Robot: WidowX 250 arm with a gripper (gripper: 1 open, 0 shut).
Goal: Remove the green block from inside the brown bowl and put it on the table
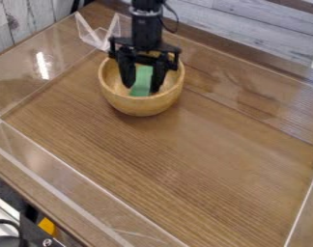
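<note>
We see the tool (pixel 145 75) spread wide inside the brown bowl (pixel 121 97) — fingers straddling the green block (pixel 145 79), ready to pinch.

Spread claw (pixel 145 77) astride green block (pixel 144 79)

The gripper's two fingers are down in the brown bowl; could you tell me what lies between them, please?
The green block lies between the open gripper's fingers, inside the brown bowl, as the camera view shows.
</note>
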